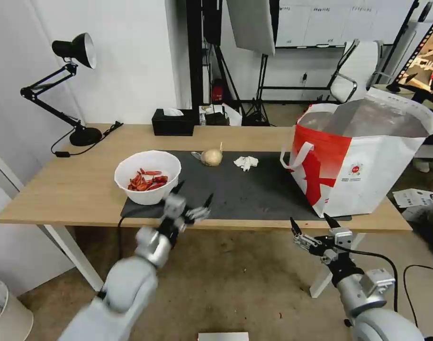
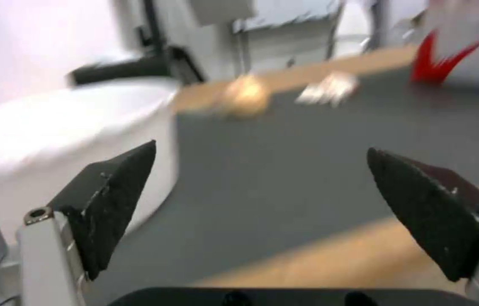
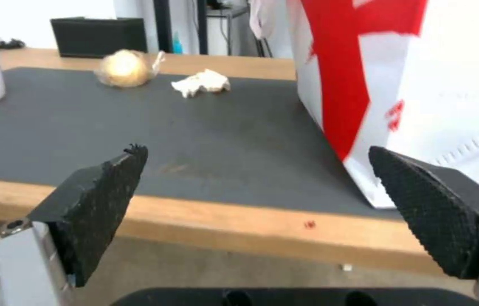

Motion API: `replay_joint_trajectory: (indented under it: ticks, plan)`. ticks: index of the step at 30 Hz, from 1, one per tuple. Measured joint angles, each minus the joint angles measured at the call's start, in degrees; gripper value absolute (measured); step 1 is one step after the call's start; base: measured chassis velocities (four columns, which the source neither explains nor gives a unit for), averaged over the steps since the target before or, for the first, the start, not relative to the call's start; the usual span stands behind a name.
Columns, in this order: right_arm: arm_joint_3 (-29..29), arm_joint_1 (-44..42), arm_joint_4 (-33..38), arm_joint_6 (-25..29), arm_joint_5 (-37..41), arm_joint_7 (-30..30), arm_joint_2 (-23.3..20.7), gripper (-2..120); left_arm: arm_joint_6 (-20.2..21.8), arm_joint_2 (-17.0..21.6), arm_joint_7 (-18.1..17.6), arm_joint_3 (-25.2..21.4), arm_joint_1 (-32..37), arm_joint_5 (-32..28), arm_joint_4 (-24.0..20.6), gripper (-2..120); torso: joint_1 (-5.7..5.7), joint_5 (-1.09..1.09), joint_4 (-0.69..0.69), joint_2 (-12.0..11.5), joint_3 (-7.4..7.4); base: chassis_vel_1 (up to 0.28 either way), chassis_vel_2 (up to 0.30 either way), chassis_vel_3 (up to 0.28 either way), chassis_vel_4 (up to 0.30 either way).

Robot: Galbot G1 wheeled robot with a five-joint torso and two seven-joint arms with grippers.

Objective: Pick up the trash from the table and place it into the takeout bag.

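A: Nearest us, what do we see?
B: Our left gripper (image 1: 193, 193), spread wide and empty, at the table's (image 1: 74, 189) near edge, the white bowl (image 1: 148, 176) of red scraps just beside it.
A: Beyond it?
B: The bagged lump (image 1: 211, 157) and tissue (image 1: 246, 163) lie on the mat (image 1: 245, 189). Our right gripper (image 1: 311, 223), also wide open with nothing in it, hangs below the takeout bag (image 1: 363, 161).

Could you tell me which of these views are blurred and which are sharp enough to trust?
Left wrist view: heavy smear; the bowl and tissue are streaked. Head view: background crisp, but the left hand and its arm are blurred beside the bowl. Right wrist view: sharp; the takeout bag and mat read clearly.
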Motion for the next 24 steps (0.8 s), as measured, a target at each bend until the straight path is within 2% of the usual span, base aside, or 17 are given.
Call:
replay_joint_trajectory:
  ticks: [5,12,24]
  plan:
    - [-0.5,-1.1,-3.4,4.0,-3.4,-1.4,2.3,100,-1.3,-2.8,-1.3,-3.2,6.0,4.1,0.9,100,0.00,0.02,0.00,0.0,0.01,0.000,0.000,0.000,0.000]
    - [-1.3,-0.6,-5.5,5.2,-3.5,-2.3,3.2,100,-2.0,-4.2,-2.0,-3.9,5.6,4.9,1.9,100,0.01,0.02,-0.01,0.0,0.01,0.000,0.000,0.000,0.000]
    - [-2.4,0.5,-6.3,4.9,-3.4,-2.3,3.0,100,-2.0,-4.3,-2.2,-3.8,5.0,4.5,2.5,100,0.02,0.02,-0.01,0.0,0.01,0.000,0.000,0.000,0.000]
